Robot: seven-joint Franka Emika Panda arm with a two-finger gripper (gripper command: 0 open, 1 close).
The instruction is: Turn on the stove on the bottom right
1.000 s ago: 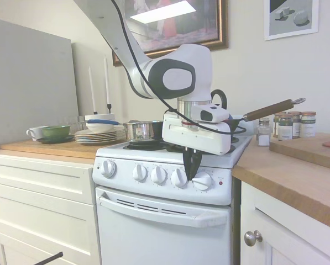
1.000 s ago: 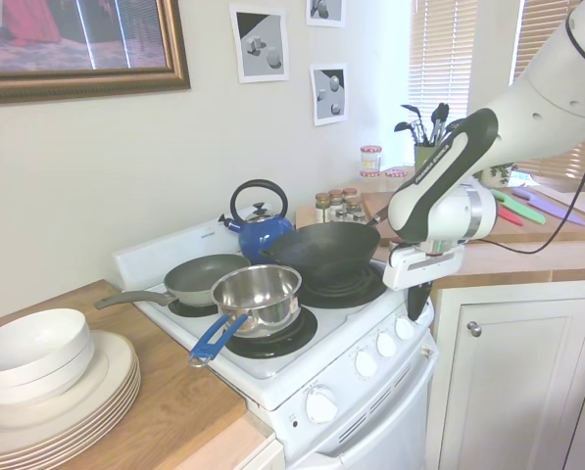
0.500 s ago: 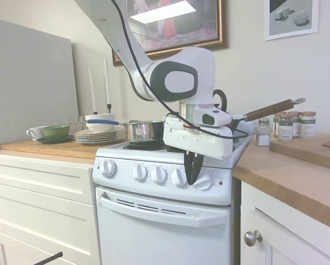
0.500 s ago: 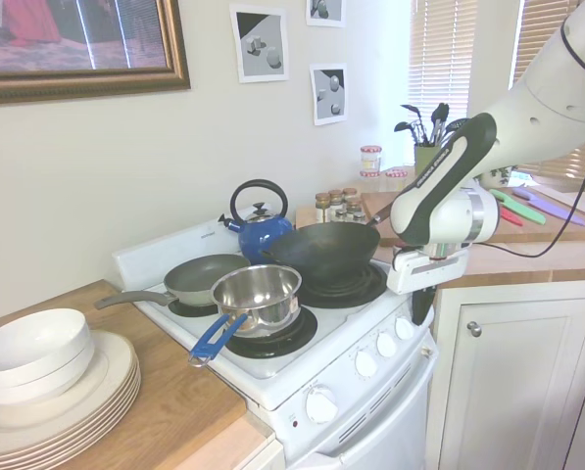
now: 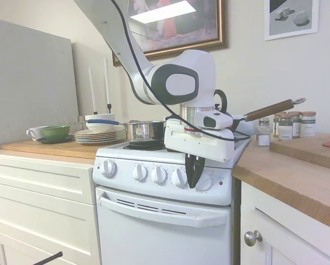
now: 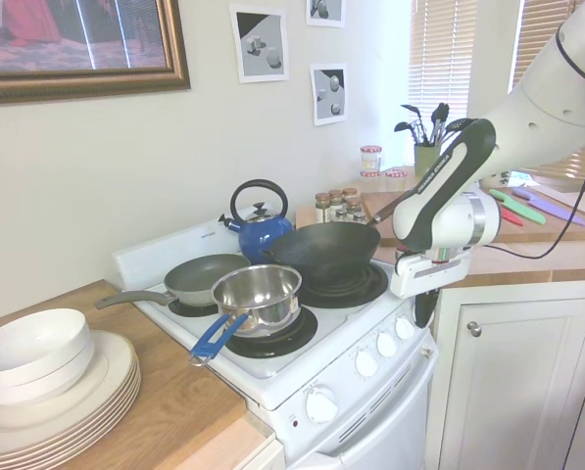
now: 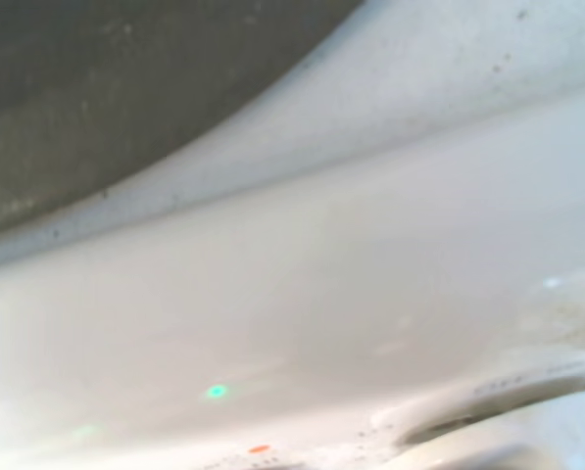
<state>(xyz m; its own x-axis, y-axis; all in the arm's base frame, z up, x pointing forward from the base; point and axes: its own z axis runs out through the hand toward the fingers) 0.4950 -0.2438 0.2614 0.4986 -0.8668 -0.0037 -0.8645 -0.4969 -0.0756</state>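
Opposite exterior views share stove [image 5: 165, 182], wrist close-up

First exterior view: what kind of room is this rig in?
A home kitchen, by the look of it. A white stove with pans on its burners stands between wooden counters, with stacked plates on one side and spice jars on the other.

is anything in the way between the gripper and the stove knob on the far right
Nothing visible blocks it. The black two-finger gripper hangs right in front of the narrow white electric stove, its tips over the rightmost round white knob. Whether the fingers touch the knob cannot be told.
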